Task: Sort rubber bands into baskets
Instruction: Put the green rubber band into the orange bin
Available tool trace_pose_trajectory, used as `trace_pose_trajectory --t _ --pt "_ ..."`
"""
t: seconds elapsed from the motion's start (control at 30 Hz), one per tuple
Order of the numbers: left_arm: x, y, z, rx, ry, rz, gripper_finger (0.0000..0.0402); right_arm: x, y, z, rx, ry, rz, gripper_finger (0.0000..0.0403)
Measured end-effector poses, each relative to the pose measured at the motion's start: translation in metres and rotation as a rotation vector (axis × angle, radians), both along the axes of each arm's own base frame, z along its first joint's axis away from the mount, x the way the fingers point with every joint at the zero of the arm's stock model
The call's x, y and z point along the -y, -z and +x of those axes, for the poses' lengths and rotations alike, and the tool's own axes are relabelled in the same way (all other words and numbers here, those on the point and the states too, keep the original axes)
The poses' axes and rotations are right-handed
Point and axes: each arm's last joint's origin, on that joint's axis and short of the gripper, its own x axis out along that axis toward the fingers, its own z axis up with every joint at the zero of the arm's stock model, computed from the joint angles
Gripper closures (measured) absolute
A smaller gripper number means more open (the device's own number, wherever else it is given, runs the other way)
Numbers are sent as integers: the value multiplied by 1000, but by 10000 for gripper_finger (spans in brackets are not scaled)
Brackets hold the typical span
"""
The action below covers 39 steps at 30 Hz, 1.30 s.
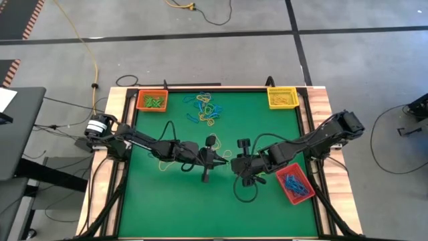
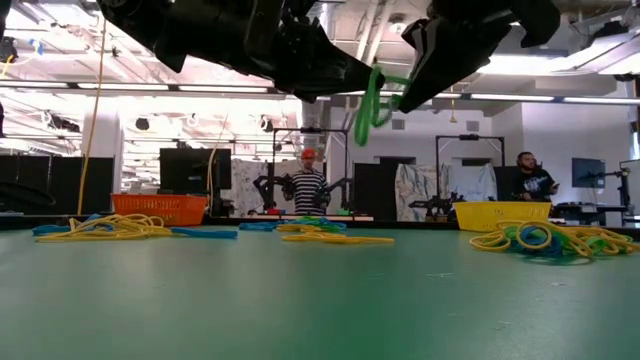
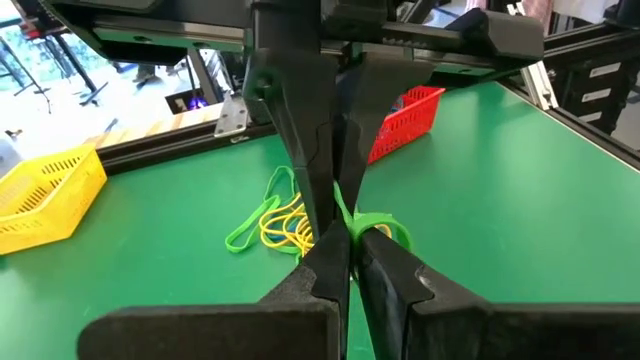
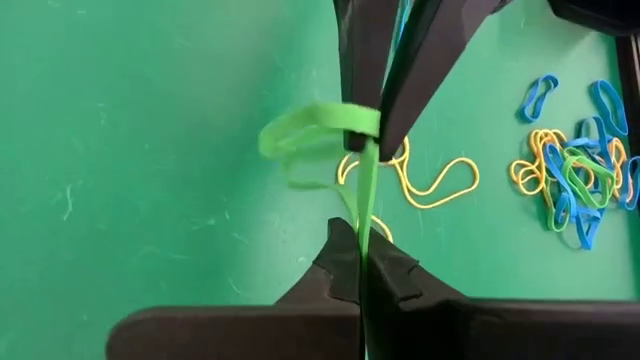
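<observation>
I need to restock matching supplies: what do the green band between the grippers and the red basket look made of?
Green band: looks like matte rubber, a flat strip pulled taut and folding softly. Red basket: probably glossy moulded plastic, with latticed, see-through walls.

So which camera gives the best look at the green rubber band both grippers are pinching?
The right wrist view: the green rubber band shows clearly between the right gripper and left gripper. The left wrist view shows only a loop, the low view shows it dangling, and the high view hides it.
</observation>
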Motion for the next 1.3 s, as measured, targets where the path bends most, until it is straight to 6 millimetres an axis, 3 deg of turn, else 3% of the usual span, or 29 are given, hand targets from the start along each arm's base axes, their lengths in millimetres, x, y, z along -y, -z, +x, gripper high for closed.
trace_pose_trajectory --t 0.37,0.57,0.87,1.3 --pt "0 0 0 4 -11 5 372 2 3 -5 -46 48 -12 387" --pt "-2 0 0 5 -54 30 398 3 4 -6 -57 67 0 372" --pt "-8 -3 -2 -4 -156 95 401 7 9 -17 -144 174 23 354" --pt "-62 -6 -21 -233 -380 124 401 7 12 -29 -228 268 22 234"
